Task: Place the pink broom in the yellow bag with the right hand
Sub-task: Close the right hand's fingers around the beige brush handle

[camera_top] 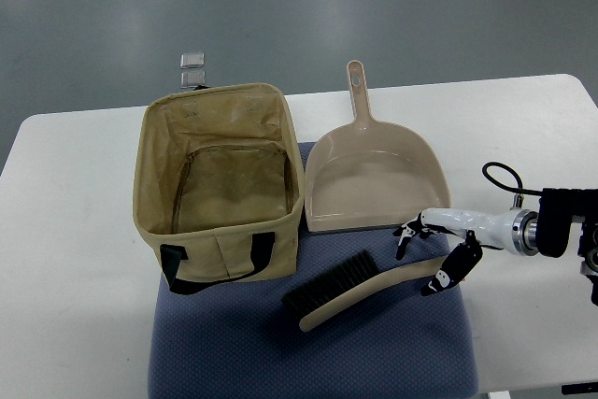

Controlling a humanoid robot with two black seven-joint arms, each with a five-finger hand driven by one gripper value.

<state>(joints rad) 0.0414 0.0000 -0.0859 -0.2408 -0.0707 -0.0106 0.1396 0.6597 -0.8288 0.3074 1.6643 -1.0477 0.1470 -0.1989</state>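
Right robot hand open, fingers spread just above the handle end of the pink broom. Broom flat on blue mat, left of hand. Yellow bag farther left, open-topped.

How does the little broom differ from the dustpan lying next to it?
The broom is long and thin with dark bristles at one end; the dustpan is a wide, shallow scoop with no bristles. The broom lies slanted across the blue mat with its handle end at the right robot hand, while the dustpan's handle points away from the robot and nothing touches it. Both are the same pale pinkish-beige, and both lie right of the open bag.
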